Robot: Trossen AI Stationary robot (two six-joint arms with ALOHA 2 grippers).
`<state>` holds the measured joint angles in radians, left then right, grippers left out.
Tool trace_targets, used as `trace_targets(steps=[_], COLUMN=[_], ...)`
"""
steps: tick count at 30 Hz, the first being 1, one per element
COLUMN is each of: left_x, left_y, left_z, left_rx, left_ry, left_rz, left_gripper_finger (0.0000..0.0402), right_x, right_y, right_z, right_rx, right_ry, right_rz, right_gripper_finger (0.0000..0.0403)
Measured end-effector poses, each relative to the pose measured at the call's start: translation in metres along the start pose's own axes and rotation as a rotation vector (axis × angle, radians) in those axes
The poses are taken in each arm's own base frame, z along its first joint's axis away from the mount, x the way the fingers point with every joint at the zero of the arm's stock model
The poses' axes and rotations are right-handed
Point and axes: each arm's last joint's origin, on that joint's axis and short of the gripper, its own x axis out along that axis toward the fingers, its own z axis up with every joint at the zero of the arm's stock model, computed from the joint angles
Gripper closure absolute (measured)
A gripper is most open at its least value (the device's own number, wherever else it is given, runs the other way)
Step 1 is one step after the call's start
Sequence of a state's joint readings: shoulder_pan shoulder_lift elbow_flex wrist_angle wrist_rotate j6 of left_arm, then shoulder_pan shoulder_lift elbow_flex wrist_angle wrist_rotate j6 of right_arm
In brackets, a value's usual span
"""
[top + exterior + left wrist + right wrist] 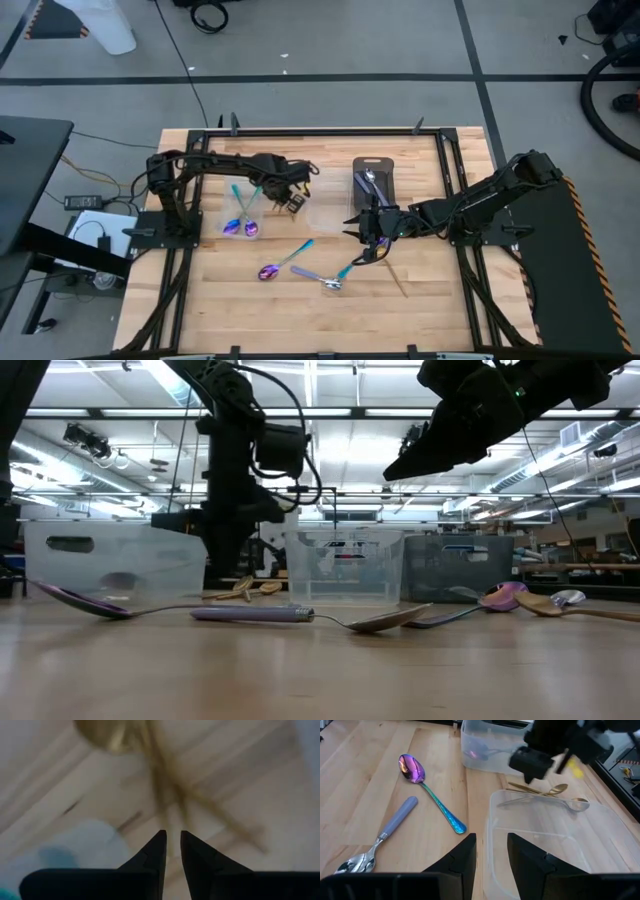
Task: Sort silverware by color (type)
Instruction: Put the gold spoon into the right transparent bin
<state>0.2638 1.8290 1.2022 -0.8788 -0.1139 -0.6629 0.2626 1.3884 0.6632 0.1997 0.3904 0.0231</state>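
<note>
The left claw (293,200) is hovering at about ten o'clock on the bench (230,300), low over a small heap of gold spoons (540,790). Its fingers (150,857) are standing a narrow slit apart with nothing between them; the gold pieces are lying loose just beyond the tips. The right claw (368,245) is hanging near the bench's middle, at the edge of a clear container (545,850); its fingers are parted around empty air, holding nothing.

The rest of the silverware is lying scattered. Two iridescent spoons (242,222) are sitting in another clear container (490,750) at about nine o'clock, one iridescent spoon (427,790) and a lilac-handled silver spoon (380,840) are resting on bare wood toward six o'clock, and more pieces are lying in the dark tray (375,180) at about one o'clock.

The risks look plain. The gold spoons are crossing each other, so a claw closing there could pinch two at once or skid off a thin handle. The clear containers look light, and a descending finger catching a wall could shove one aside or tip its contents. The two arms are also working close together, so a careless reach could bring them into contact.
</note>
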Motion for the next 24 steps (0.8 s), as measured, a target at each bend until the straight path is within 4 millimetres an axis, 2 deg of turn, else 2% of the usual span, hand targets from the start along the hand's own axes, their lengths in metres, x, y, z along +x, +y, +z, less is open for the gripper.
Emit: trace_targets(steps=[5,11,19,24], left_x=[-0.001,-0.002,0.000,0.007], left_y=[0.008,0.016,0.002,0.009], left_z=[-0.008,-0.011,0.008,0.018], left_rx=[0.028,0.027,-0.024,-0.064], left_ry=[0.041,0.078,-0.138,-0.147], left_rz=[0.140,0.213,0.087,0.095], left_gripper_finger=[0.0346,0.0347,0.0346,0.0321], right_x=[0.000,-0.001,-0.001,-0.001], right_y=[0.001,0.002,0.002,0.002], right_z=[0.000,0.000,0.000,0.000], right_rx=[0.002,0.001,0.001,0.001], right_ry=[0.001,-0.001,-0.002,-0.002], right_rz=[0.002,0.006,0.006,0.006], right_gripper_finger=[0.0281,0.0281,0.0281,0.0281])
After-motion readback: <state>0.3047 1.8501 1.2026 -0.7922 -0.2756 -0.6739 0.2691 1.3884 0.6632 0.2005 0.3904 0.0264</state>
